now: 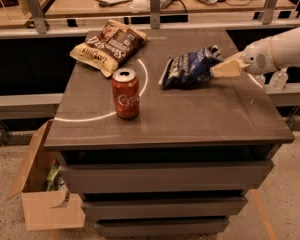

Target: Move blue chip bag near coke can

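The jaws of the gripper point(229, 68) are seen closed on the blue chip bag point(187, 68), held right of the coke can point(126, 94).

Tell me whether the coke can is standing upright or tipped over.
Upright: the coke can stands on its base on the table, silver top up. The gripper grips the blue chip bag off to its right.
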Controlling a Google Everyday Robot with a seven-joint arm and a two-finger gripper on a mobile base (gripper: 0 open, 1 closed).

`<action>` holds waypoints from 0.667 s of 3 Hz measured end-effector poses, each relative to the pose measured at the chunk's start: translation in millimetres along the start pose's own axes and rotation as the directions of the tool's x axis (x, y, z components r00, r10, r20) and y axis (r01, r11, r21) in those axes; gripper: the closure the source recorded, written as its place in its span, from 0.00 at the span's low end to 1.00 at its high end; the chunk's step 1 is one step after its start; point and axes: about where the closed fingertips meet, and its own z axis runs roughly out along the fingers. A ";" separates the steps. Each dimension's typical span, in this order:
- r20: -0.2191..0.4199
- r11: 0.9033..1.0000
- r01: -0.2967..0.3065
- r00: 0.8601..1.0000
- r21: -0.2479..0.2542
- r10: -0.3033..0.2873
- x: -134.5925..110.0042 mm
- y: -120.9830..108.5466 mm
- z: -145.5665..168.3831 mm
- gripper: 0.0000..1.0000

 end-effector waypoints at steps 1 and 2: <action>-0.063 0.983 0.042 0.997 -0.180 -0.055 22.0 36.4 8.0 1.00; -0.115 0.961 0.036 0.991 -0.273 -0.070 37.0 59.0 4.2 1.00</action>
